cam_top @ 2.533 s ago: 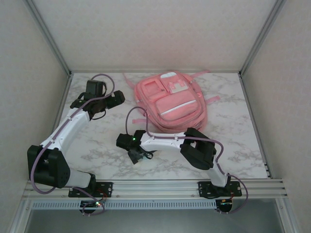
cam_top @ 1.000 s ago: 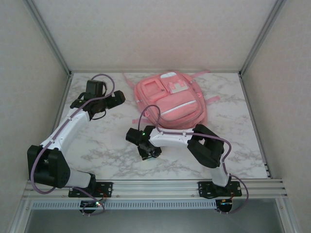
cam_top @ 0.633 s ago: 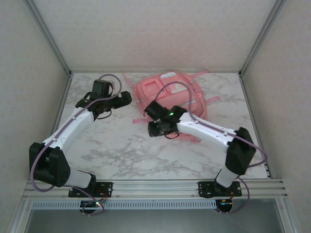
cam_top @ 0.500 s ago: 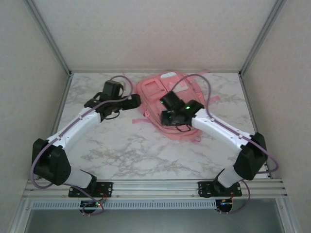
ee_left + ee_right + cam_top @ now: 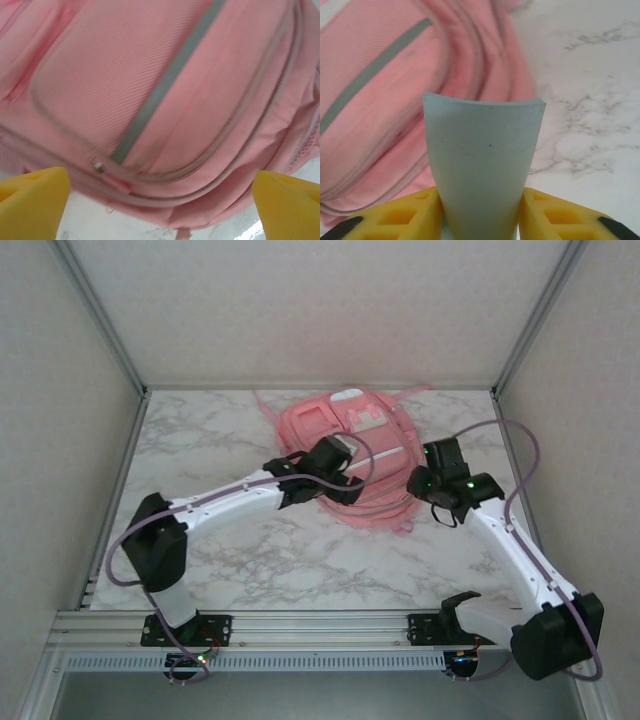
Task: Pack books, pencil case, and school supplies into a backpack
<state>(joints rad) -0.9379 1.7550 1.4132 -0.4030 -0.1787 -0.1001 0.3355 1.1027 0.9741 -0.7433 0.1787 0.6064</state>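
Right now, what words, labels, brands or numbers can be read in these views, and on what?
None can be read.
The backpack has pale patches on its front, too small to tell whether they carry print.
The light-blue block held in the right gripper shows a plain, unmarked face.
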